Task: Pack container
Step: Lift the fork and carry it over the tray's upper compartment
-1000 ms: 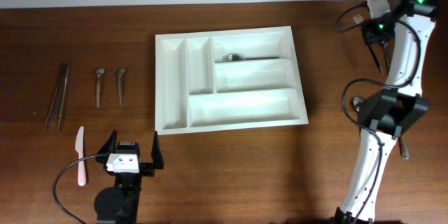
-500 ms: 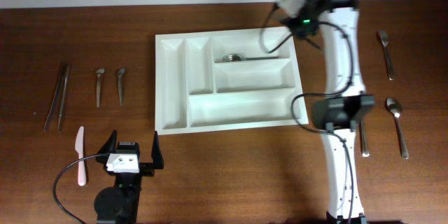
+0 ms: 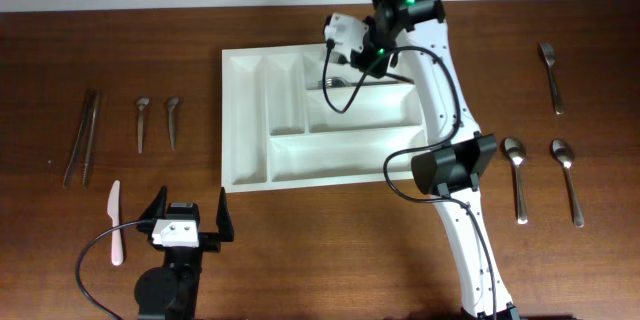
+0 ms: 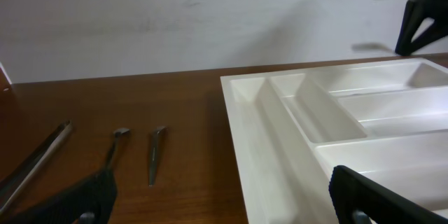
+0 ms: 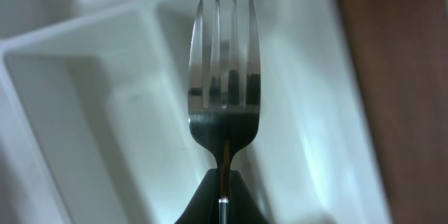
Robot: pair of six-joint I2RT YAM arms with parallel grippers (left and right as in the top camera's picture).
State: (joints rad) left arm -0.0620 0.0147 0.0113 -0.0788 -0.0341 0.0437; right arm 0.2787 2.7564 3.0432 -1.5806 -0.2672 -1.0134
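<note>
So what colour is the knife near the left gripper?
The knife is pale pink; clearest overhead.

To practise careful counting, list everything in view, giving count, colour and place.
table: 1, brown, underneath
tray: 1, white, centre
metal piece: 1, silver, tray's far long compartment
loose fork: 1, silver, far right
spoons: 2, silver, right of tray
small utensils: 2, silver, left of tray
long thin pair: 1, dark, far left
knife-shaped piece: 1, pink, front left
held fork: 1, silver, above tray
left end effector: 1, black, open, front left
right end effector: 1, black, shut on held fork
</note>
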